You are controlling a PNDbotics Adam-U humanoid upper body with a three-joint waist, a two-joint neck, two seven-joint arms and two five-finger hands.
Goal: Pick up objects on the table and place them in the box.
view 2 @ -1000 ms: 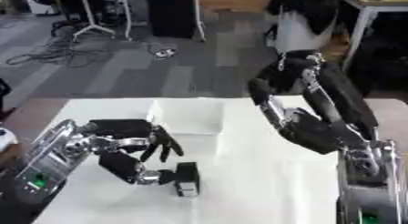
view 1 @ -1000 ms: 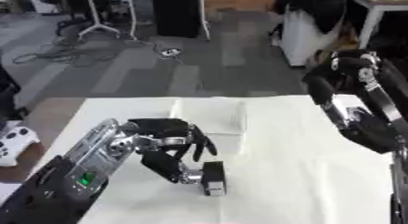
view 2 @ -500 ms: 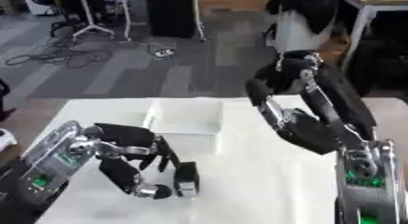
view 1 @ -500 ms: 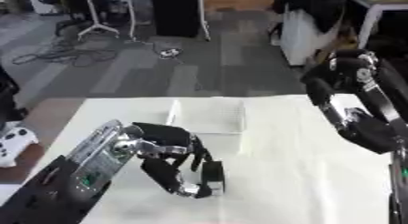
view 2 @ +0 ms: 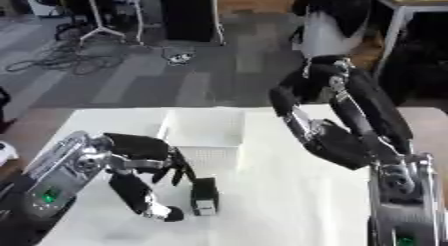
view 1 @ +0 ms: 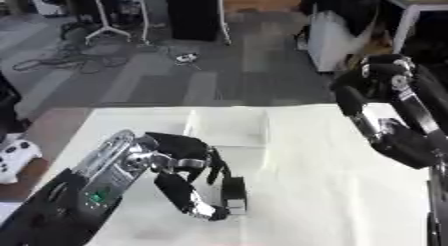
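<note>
A small black block (view 1: 234, 189) with a pale lower end stands upright on the white table (view 1: 332, 200). My left hand (view 1: 179, 157) reaches it from the left. The fingers (view 1: 213, 171) curl down beside its top and the long thumb (view 1: 188, 202) hooks round to its base. Behind it, at the table's back middle, sits the white box (view 1: 229, 126), open on top. My right arm (view 2: 337, 115) is folded and raised at the right, away from the block. I can make out its hand.
A white game controller (view 1: 16, 159) lies off the table's left side. The grey floor beyond the far edge holds cables and stands. White tabletop stretches right of the block.
My left hand has lowered onto the black block. The thumb swung down to its base and the fingers curled in. The right arm stays raised.
</note>
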